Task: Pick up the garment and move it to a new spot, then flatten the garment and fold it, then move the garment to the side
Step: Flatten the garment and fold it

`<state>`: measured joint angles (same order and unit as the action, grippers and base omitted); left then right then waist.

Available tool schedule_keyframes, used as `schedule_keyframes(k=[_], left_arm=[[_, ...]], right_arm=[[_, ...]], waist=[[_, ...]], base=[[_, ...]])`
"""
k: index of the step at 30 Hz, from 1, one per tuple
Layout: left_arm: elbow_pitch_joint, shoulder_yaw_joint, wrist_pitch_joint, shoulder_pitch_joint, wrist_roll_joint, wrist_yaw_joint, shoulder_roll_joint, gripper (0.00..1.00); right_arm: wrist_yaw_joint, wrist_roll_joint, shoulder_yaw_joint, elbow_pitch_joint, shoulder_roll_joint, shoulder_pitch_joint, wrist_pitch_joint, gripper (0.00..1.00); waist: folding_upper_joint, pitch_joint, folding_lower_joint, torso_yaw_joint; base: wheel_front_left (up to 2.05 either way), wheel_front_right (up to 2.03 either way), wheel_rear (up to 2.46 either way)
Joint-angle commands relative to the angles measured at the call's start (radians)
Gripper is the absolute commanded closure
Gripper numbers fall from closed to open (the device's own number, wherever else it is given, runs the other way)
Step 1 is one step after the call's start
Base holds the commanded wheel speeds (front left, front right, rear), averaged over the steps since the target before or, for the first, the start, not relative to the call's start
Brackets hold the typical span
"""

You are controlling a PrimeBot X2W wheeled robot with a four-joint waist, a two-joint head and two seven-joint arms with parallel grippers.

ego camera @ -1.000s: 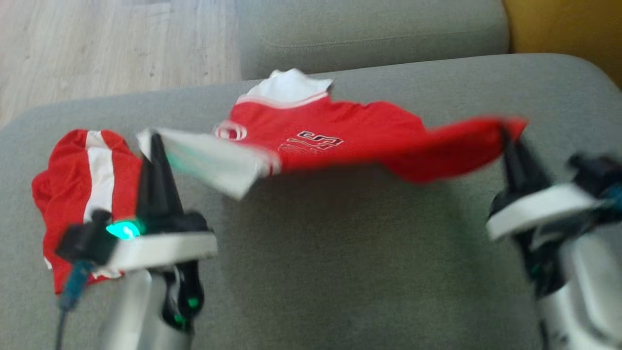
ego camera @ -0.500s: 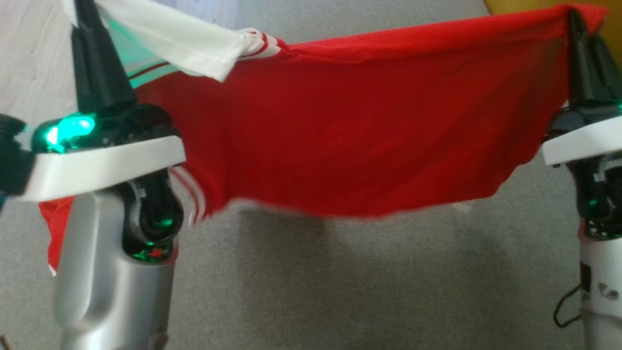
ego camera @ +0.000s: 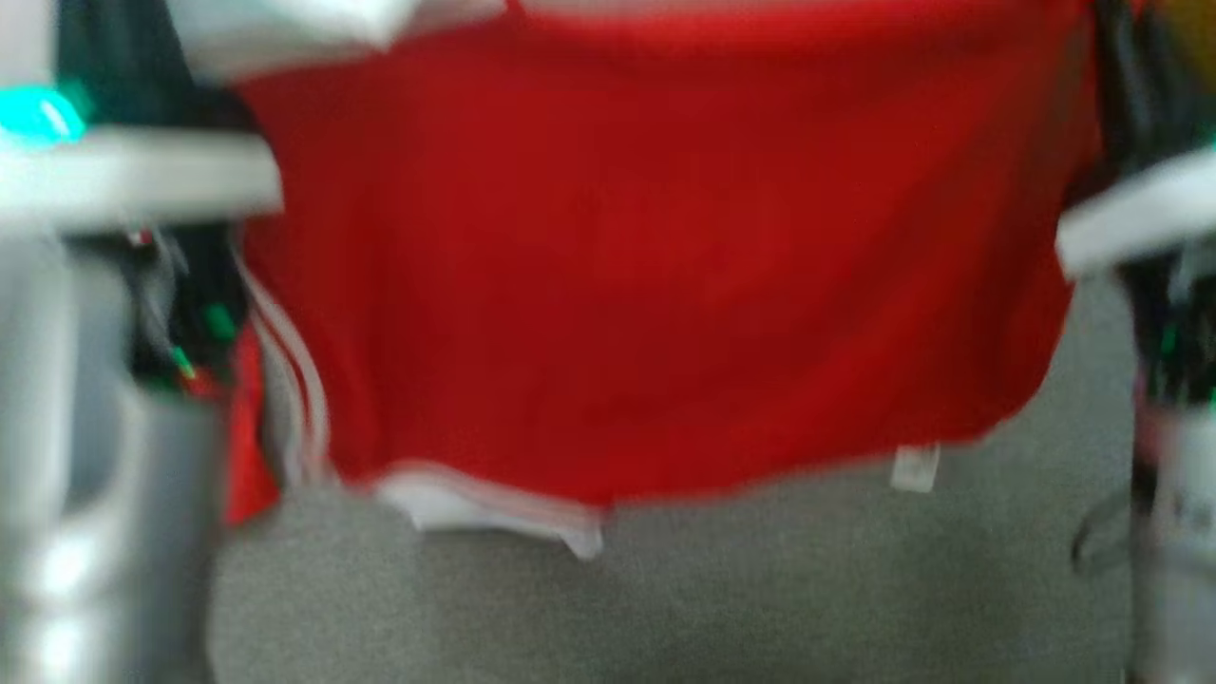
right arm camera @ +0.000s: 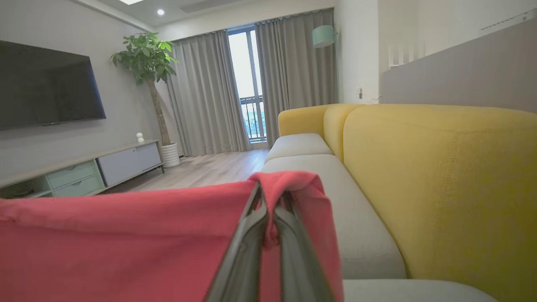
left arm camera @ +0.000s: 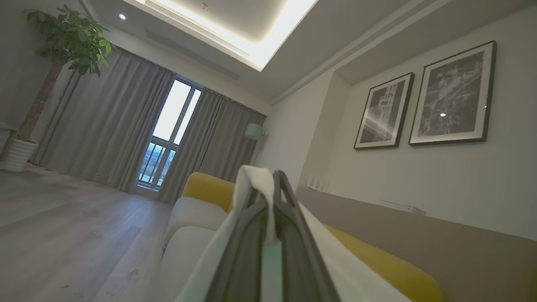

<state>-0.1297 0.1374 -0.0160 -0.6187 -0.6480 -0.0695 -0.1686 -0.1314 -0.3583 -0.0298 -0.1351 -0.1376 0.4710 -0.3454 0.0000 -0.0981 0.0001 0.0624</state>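
The garment (ego camera: pixel 646 266), a red shirt with white sleeve and white trim, hangs spread between my two raised grippers above the grey sofa seat (ego camera: pixel 760 589). Its lower hem and a small white tag (ego camera: pixel 915 467) dangle clear of the cushion. In the left wrist view my left gripper (left arm camera: pixel 273 178) is shut on the white sleeve edge (left arm camera: pixel 251 180). In the right wrist view my right gripper (right arm camera: pixel 270 193) is shut on a red corner of the cloth (right arm camera: pixel 126 243). The head view is blurred, with the fingertips cut off at its top edge.
A strip of other red cloth (ego camera: pixel 249 456) shows beside my left forearm (ego camera: pixel 85 475). The yellow sofa back (right arm camera: pixel 440 188) rises to the right of the seat. A TV (right arm camera: pixel 46 84), a low cabinet (right arm camera: pixel 84 172) and a potted plant (right arm camera: pixel 144 63) stand across the wooden floor.
Both grippers have risen with the garment. It has come off the cushion and now hangs as a wide sheet, closer to the head camera.
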Motion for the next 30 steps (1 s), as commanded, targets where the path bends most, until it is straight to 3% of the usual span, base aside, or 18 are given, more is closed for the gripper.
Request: schedule_keyframes(k=[1,7,12,16,22,30], left_arm=[[0.008,-0.036,-0.013,-0.116,0.012,0.009,-0.05,1.0],[0.326,-0.027,0.014,-0.49,0.073,0.093,-0.134,1.0],[0.554,-0.036,0.113,-0.778,0.104,0.118,-0.138,1.0],[0.72,-0.007,0.197,-0.893,0.12,0.153,-0.118,1.0],[0.83,0.066,0.247,-0.811,0.123,0.189,-0.083,1.0],[0.854,0.156,0.269,-0.556,0.111,0.199,-0.099,1.0]], right_arm=[[0.001,0.002,0.02,-0.001,-0.006,0.116,-0.002,1.0],[0.001,0.07,0.063,0.323,-0.036,0.51,0.075,1.0],[0.001,0.13,0.084,0.575,-0.054,0.823,0.254,1.0],[0.001,0.148,0.083,0.788,-0.066,0.963,0.434,1.0],[0.001,0.113,0.154,0.998,-0.088,0.893,0.506,1.0],[0.001,-0.042,0.341,1.114,-0.128,0.692,0.382,1.0]], waist=[[0.0,-0.103,-0.0001,0.023],[0.0,-0.257,-0.0001,0.038],[0.0,-0.329,-0.0001,0.026],[0.0,-0.355,-0.0001,-0.006],[0.0,-0.349,-0.0001,-0.053],[0.0,-0.296,-0.0001,-0.085]], base=[[0.0,0.0,0.0],[0.0,0.0,0.0],[0.0,0.0,0.0],[0.0,0.0,0.0],[0.0,0.0,0.0],[0.0,0.0,0.0]])
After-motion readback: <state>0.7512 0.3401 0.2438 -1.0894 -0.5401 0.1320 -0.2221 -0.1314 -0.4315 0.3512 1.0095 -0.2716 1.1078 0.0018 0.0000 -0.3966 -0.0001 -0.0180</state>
